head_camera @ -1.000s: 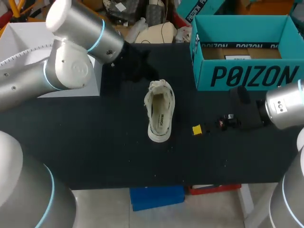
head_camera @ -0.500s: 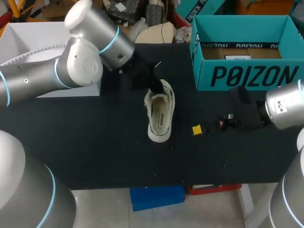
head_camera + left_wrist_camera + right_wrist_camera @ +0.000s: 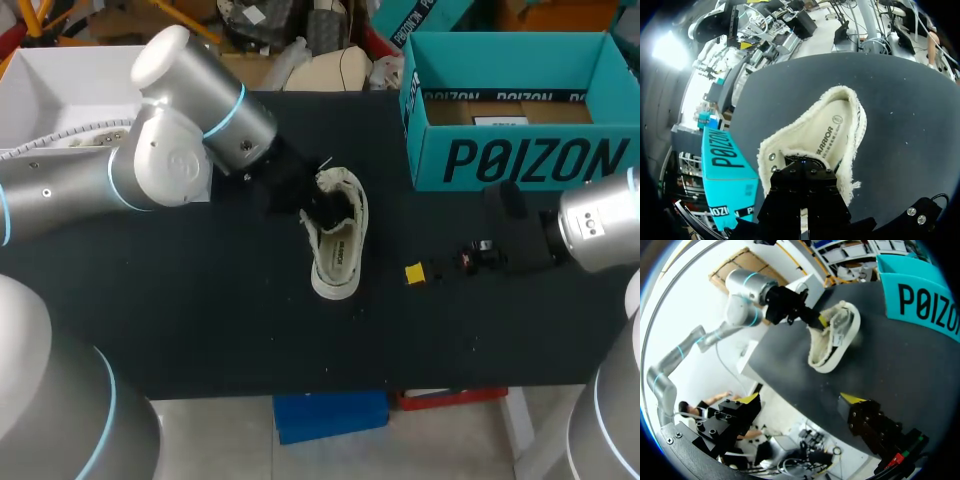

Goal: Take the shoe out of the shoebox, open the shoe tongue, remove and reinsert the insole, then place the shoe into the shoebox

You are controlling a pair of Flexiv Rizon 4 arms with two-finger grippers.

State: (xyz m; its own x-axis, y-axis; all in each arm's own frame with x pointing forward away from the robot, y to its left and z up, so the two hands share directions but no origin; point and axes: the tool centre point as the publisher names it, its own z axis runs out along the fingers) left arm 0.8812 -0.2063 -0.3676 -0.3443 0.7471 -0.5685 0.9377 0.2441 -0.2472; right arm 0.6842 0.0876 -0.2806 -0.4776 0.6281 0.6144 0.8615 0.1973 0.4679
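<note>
From the frame's upper left, the left pincer [image 3: 322, 207] has dropped onto the shoe [image 3: 338, 255] tongue, grip unreadable; tongue-opening looks underway. Right pincer [image 3: 799, 398] rests spread.

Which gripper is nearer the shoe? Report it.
Left. The left gripper is at the tongue end of the shoe, touching it; the right gripper sits apart, off its side.

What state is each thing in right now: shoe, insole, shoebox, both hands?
shoe: out of the box, sole down on the table.
insole: seated inside the shoe.
shoebox: open, no shoe in it.
left hand: at the shoe's lace end; grip unclear.
right hand: open, empty, clear of the shoe.
</note>
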